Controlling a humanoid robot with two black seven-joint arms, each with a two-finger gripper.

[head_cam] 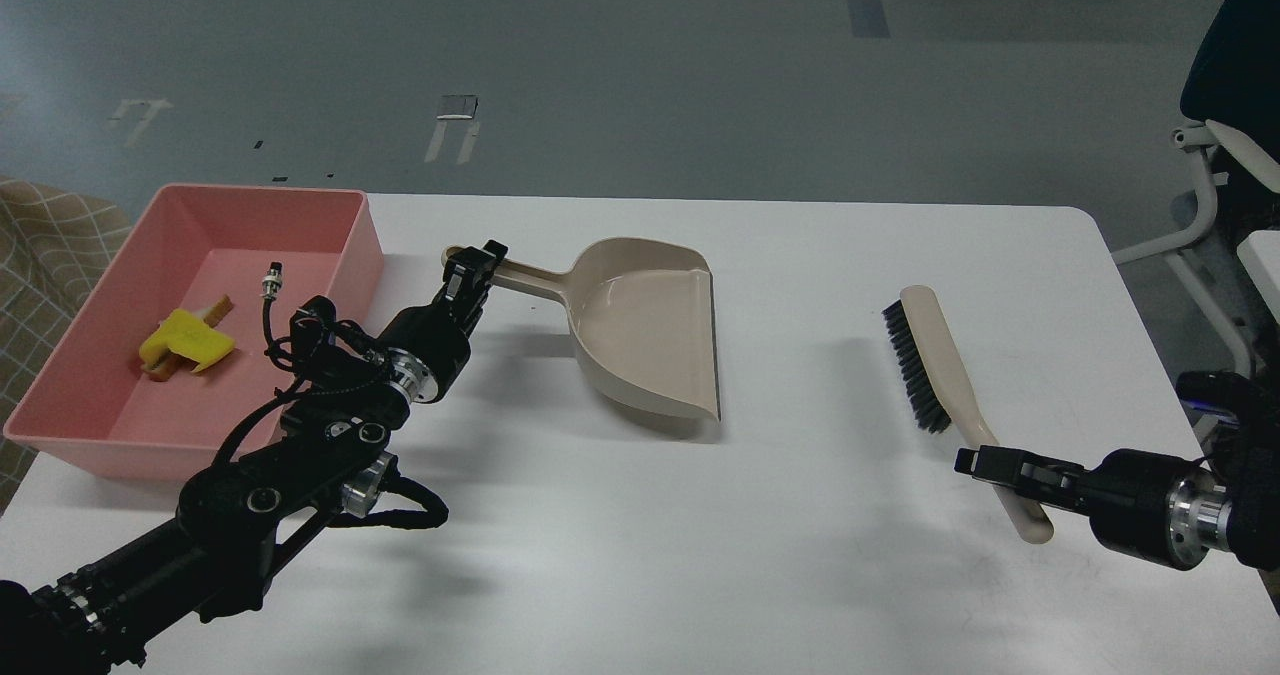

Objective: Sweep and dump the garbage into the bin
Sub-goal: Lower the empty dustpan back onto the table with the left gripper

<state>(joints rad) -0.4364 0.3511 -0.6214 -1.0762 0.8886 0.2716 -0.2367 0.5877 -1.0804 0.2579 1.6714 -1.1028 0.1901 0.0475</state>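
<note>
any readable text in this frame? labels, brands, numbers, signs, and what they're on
None readable.
Pink bin: no label visible.
Beige dustpan: no brand or marking seen.
Brush: plain handle, no text seen.
Left gripper and right gripper: black housings, any print too small and dark to read.
Floor tape marks behind the table: shapes only, not letters.
</note>
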